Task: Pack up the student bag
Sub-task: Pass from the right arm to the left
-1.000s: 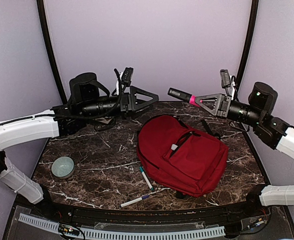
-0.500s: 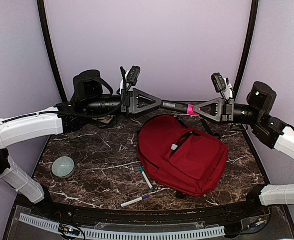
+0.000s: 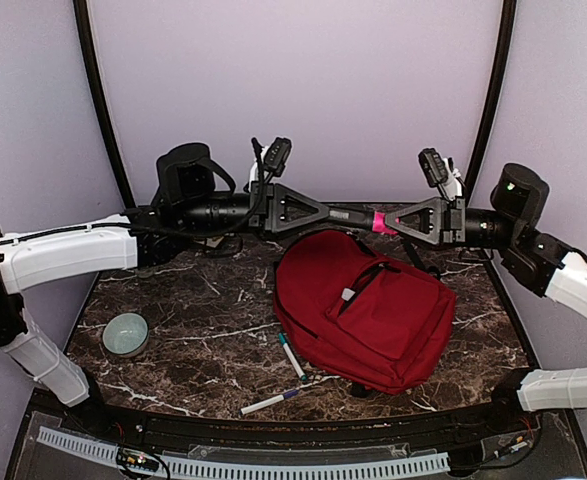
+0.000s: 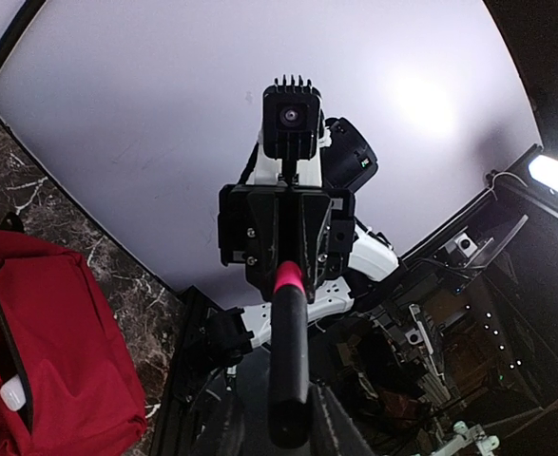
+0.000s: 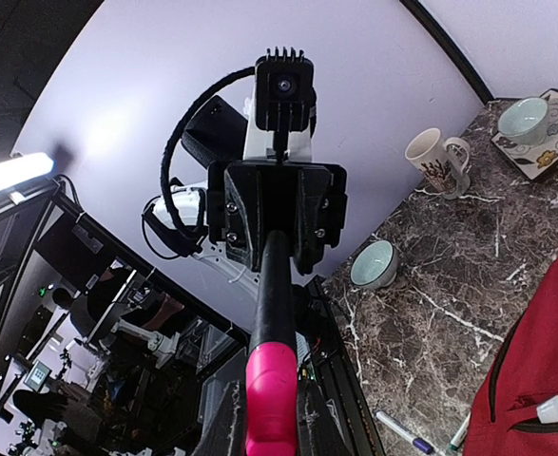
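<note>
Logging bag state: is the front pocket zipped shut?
No: the student bag's front pocket gapes open, with a small white item showing inside.

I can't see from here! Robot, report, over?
Right jaws shut on black marker with pink band, left jaws around its other end. Red fabric backpack open below. Nothing blocking.

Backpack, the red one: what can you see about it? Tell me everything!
The red fabric backpack lies flat, front up, on the dark marble table, right of middle. Its front zip pocket gapes, a small white thing peeking out. Black straps poke from its far edge. A pen lies by its near-left edge.
</note>
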Controlling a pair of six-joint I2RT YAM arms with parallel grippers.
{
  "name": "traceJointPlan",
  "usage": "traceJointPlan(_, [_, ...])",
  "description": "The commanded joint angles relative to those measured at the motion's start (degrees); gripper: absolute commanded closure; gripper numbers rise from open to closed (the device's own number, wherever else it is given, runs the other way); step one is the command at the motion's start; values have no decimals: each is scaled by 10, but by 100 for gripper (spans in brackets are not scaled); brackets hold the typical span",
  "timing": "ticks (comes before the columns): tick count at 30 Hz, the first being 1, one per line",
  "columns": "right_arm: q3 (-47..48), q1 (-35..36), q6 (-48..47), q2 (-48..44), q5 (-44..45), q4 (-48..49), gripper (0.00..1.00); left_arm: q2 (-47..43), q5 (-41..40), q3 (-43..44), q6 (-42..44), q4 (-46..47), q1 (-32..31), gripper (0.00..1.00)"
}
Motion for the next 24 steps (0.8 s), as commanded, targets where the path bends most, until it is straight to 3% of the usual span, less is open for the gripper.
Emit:
traceJointPlan(1, [0,-2,-9,-4,-2,17,100,0,8,17,-8,26,-2,84])
traceJointPlan(4, [7,-2,-34,-2,14,-10,100,1,8,15,-12,24,-4,99])
traceJointPlan(10, [26,-2,-92,9,39,-76,100,12,1,28,-5,4,-13,100])
traceJointPlan(13, [33,-2,-99,11,44,-84,93,15,-4,29,-6,4,-14,100])
traceJointPlan(15, [37,-2,-111,9,55,-96,82,14,-15,26,-3,1,-13,100])
traceJointPlan(20, [46,-3,-157,-3,114,-150,41,12,-36,23,7,-22,-9,100])
traceJointPlan(24, [60,-9,-198,-16,175,-220,29,11,-49,21,16,-46,2,100])
